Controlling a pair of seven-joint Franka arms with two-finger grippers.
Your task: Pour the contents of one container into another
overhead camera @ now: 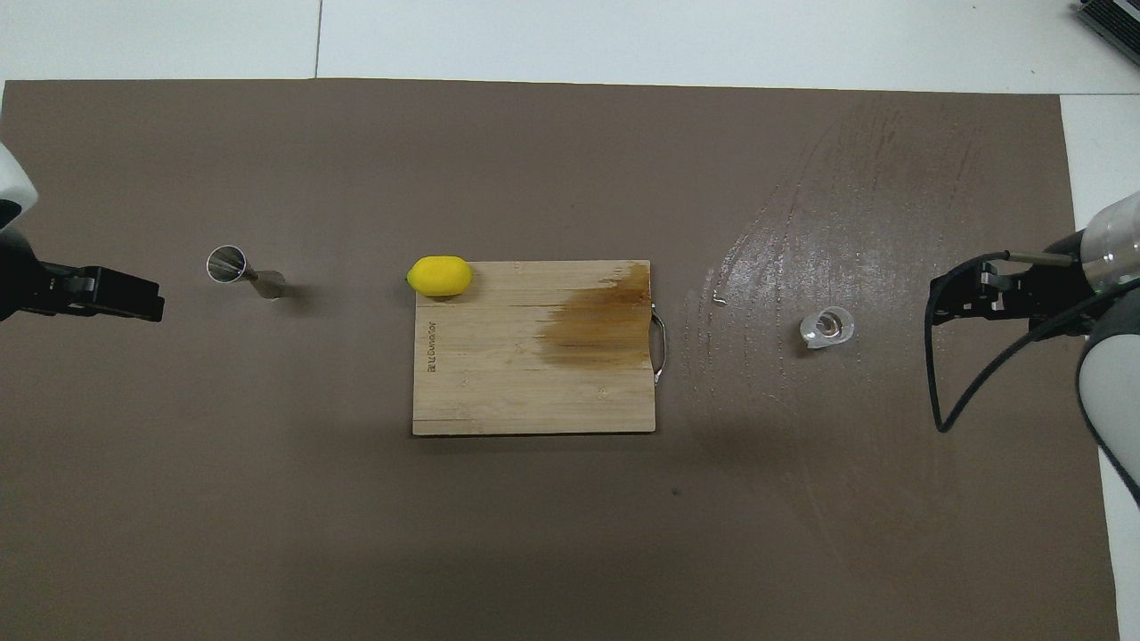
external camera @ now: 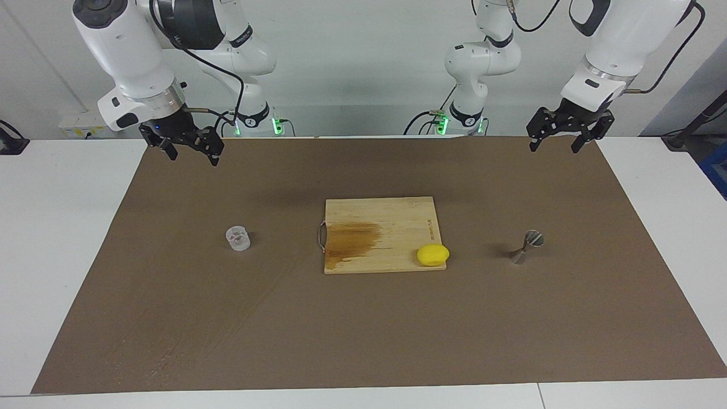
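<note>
We found both arms raised at the robots' end of the table, nothing yet touched. The right gripper [external camera: 187, 150] hung with its jaws apart and empty over the brown mat [external camera: 363, 341]; the left gripper [external camera: 562, 139] hung the same way, open and empty, over the mat's other side. The clear cup [external camera: 238, 238] stood upright on the mat toward the right arm's end of the table, about level with the right gripper and well apart from it, so that arm was plainly the nearer one for the pick. The metal jigger [external camera: 527, 246] sat toward the left arm's end, likewise about level with the left gripper; it looked tilted, though we could not tell whether it stood or lay on its side. Between the two lay a stained wooden cutting board [external camera: 397, 210], with a lemon [external camera: 433, 255] on its corner toward the jigger. We judged that the coming move turned on the right gripper reaching inward and down to the cup, which then had to cross over the board to reach the jigger.
</note>
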